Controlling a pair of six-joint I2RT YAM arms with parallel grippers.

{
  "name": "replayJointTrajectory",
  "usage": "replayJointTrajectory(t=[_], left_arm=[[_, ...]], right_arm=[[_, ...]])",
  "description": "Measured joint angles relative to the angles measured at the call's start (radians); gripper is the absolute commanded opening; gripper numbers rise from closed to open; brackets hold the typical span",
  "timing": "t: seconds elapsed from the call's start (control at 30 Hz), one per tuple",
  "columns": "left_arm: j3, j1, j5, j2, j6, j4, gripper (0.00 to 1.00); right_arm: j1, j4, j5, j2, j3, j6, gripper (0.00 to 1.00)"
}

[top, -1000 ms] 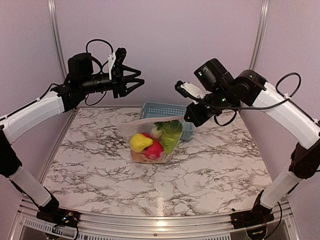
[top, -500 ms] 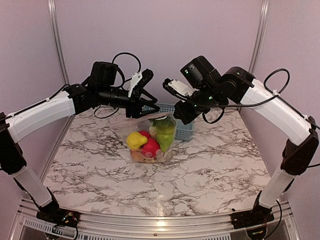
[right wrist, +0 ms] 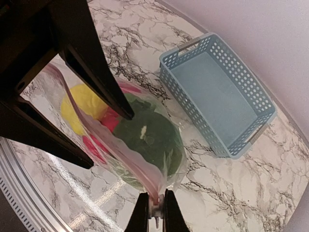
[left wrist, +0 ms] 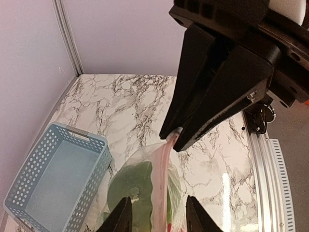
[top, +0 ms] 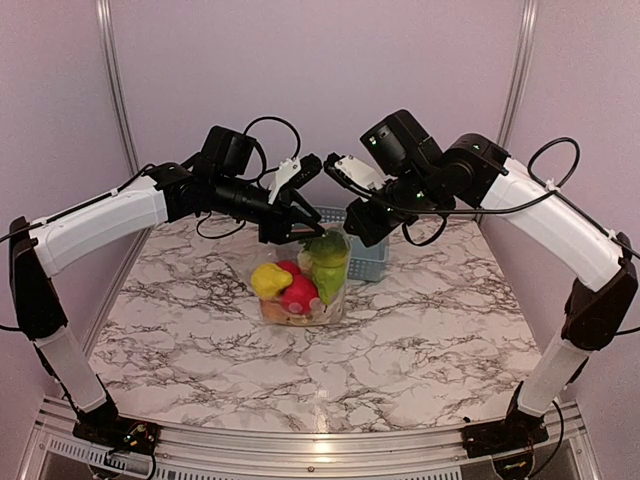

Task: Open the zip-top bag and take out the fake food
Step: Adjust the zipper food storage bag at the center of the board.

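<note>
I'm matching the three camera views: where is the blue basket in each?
Top external: blue basket centre, behind the zip-top bag, partly hidden.
Left wrist: blue basket lower left.
Right wrist: blue basket upper right.
Shared landmark: the zip-top bag, next to it.

The clear zip-top bag [top: 338, 300] stands upright on the marble table [top: 450, 330], pink zipper strip uppermost, with yellow, red and green fake food [top: 300, 293] inside.
</note>
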Motion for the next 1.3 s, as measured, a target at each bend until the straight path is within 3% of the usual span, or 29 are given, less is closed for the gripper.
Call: replayJointTrajectory(t=[0.13,0.33,0.43,0.5,0.63,0.77,0.9,1.0,1.1,1.3], left_arm=[[0.000,-0.001,0.005,0.002,0.002,-0.003,0.28],[0.006,-0.003,0.010,0.019,-0.008,0.004,0.00],[0.006,-0.006,0.008,0.021,-0.005,0.010,0.00],[0.003,-0.008,0.006,0.021,-0.009,0.014,0.00],[-0.020,-0.009,0.006,0.021,-0.019,0.056,0.00],[-0.027,-0.009,0.007,0.021,-0.026,0.078,0.00],[-0.036,-0.007,0.009,0.020,-0.031,0.096,0.00],[-0.040,-0.007,0.011,0.020,-0.031,0.106,0.00],[-0.043,-0.007,0.012,0.020,-0.031,0.116,0.00],[-0.049,-0.007,0.026,0.020,-0.031,0.130,0.00]], right_arm=[[0.000,0.010,0.000,0.000,-0.001,0.000,0.00],[0.000,0.048,-0.002,-0.029,-0.047,0.001,0.00],[0.000,0.092,0.000,-0.057,-0.101,0.001,0.19],[0.001,0.140,0.005,-0.092,-0.161,-0.002,0.24],[0.003,0.293,0.029,-0.213,-0.340,-0.005,0.54],[-0.003,0.473,0.052,-0.399,-0.574,-0.018,0.59],[-0.014,0.743,0.051,-0.587,-0.820,-0.071,0.75],[-0.032,0.959,0.038,-0.697,-1.017,-0.110,0.76],[-0.090,1.150,-0.027,-0.753,-1.173,-0.133,0.70],[-0.183,1.456,-0.181,-0.700,-1.282,-0.160,0.69]])
